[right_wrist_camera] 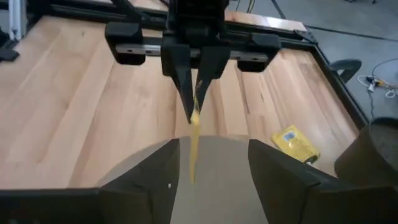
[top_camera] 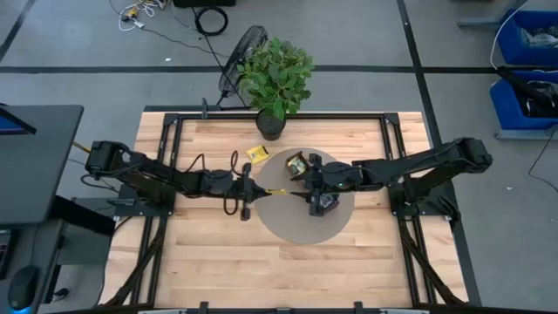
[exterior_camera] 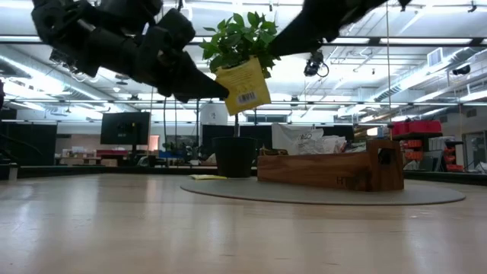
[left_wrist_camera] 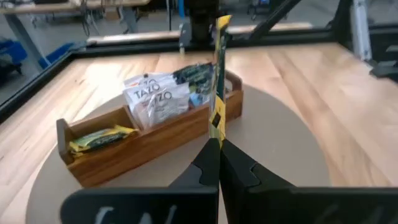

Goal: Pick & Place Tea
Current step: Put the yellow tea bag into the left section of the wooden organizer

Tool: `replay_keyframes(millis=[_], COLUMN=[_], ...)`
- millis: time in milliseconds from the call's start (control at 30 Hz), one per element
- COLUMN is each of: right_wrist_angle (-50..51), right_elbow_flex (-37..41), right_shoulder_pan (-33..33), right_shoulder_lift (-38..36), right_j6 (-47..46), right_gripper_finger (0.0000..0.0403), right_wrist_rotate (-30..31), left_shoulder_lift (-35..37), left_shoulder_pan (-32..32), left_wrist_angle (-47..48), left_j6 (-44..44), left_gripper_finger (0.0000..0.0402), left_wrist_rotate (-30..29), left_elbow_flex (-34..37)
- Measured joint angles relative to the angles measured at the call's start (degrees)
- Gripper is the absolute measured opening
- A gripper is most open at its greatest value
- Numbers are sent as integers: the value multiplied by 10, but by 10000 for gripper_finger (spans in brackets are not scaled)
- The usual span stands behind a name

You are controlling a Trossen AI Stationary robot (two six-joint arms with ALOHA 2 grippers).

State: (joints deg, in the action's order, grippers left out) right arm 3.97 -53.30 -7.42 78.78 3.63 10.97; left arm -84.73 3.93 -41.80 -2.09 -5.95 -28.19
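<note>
A yellow tea packet (exterior_camera: 243, 85) hangs in the air over the left edge of the round grey mat (top_camera: 292, 228), with my left gripper (top_camera: 258, 192) shut on it. My right gripper (right_wrist_camera: 211, 180) faces it from the right, above the mat, open, with nothing between its fingers. The long wooden box (left_wrist_camera: 143, 143) rests on the mat and holds white, yellow and dark tea packets (left_wrist_camera: 158, 99). Another yellow packet (top_camera: 255, 154) lies flat on the table near the plant pot. My left gripper pinches the yellow packet by its left edge (exterior_camera: 225, 90) between its two fingers. The fingers come from the table's left, nearly level and slanting a little down. The packet stands on edge beyond the fingertips (left_wrist_camera: 217, 155), slightly tilted, lifted clear of mat and table.
A potted green plant (top_camera: 276, 74) stands at the table's far edge, behind the mat. Black frame rails (top_camera: 174, 139) run along the tabletop's sides. Bare wood (top_camera: 261, 270) lies toward the near edge.
</note>
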Motion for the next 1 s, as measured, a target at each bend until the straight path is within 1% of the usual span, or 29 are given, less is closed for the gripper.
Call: replay_keyframes(millis=[100,200,333,500,567,667,733,800,933,1000], right_wrist_angle=[9,24,64,82,75,78,78,79,81,82], right_elbow_flex=[-27,-60,-91,-106,-106,-106,-106,-106,-106,-106], right_shoulder_pan=[0,0,0,0,0,0,0,0,0,0], right_shoulder_lift=[24,52,90,106,106,106,106,106,106,105], right_j6=[14,15,23,29,29,27,28,27,28,19], right_gripper_finger=[199,195,187,177,168,144,120,89,16,9], right_wrist_rotate=[-3,-27,-25,9,10,11,11,10,6,5], left_shoulder_lift=[0,0,0,0,0,0,0,0,0,0], left_shoulder_pan=[0,0,-2,-3,-3,-4,-4,-4,-6,-6], left_wrist_angle=[54,87,133,135,138,142,139,139,140,137], left_j6=[0,-2,-18,-19,-19,-20,-20,-21,-16,-16], left_gripper_finger=[1,1,1,2,2,2,2,2,3,7], left_wrist_rotate=[0,0,9,9,9,10,10,10,9,7], left_elbow_flex=[-30,-54,-75,-78,-78,-78,-78,-78,-78,-78])
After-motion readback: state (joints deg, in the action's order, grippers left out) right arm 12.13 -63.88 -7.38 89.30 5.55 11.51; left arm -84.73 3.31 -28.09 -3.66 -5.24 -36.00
